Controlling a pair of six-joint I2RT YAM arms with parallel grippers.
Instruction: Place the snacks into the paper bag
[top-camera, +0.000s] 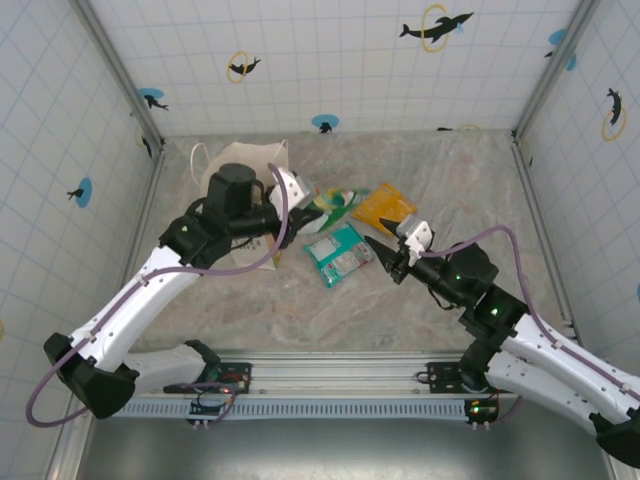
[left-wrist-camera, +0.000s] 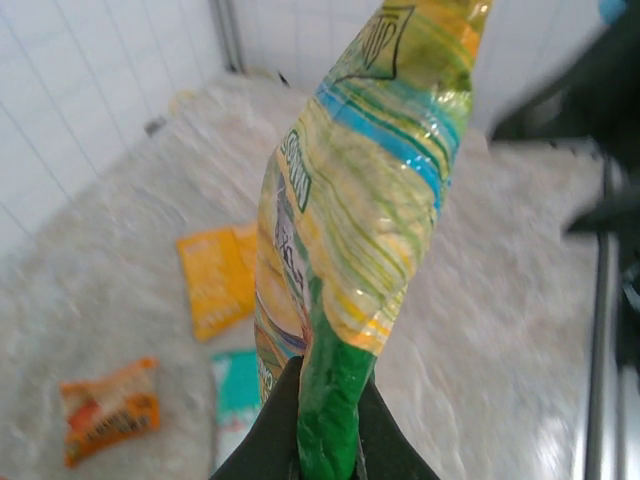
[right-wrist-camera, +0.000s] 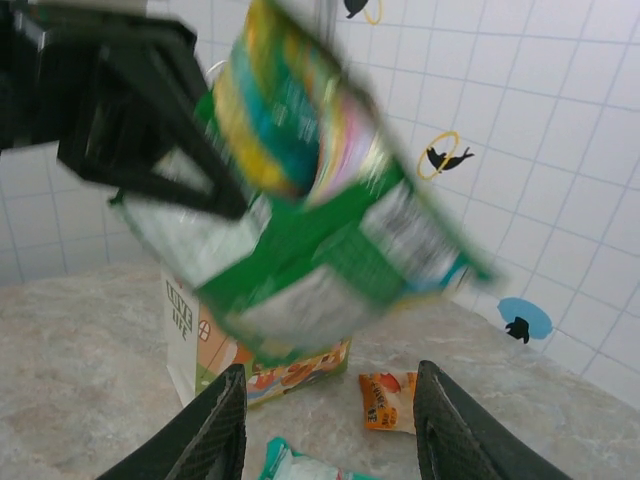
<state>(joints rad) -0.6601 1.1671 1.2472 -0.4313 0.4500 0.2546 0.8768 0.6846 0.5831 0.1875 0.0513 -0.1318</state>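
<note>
The left gripper (top-camera: 296, 192), in the upper centre of the top view, is clamped on a green-and-yellow snack packet (top-camera: 336, 201). In the left wrist view its black fingers (left-wrist-camera: 262, 440) pinch the packet's green bottom edge at the bottom of the frame. The packet stands up from there to the top edge, clear of the marble-patterned table (top-camera: 300, 310).

The white paper bag (top-camera: 262, 155) stands upright in the upper left of the top view, just behind the left arm's wrist and partly hidden by it. In the right wrist view the bag's printed front (right-wrist-camera: 185, 320) sits at centre left, below and behind the raised packet.

A teal-green packet (top-camera: 338, 253) lies flat at the centre of the table. A yellow-orange packet (top-camera: 385, 208) lies just to its upper right. An orange-red packet (left-wrist-camera: 110, 410) lies at the lower left of the left wrist view, apart from those two.

The right gripper (top-camera: 380, 252) sits just right of the teal-green packet, pointing left. In its own wrist view its two fingers (right-wrist-camera: 228, 420) stand well apart at the bottom edge, holding nothing.
</note>
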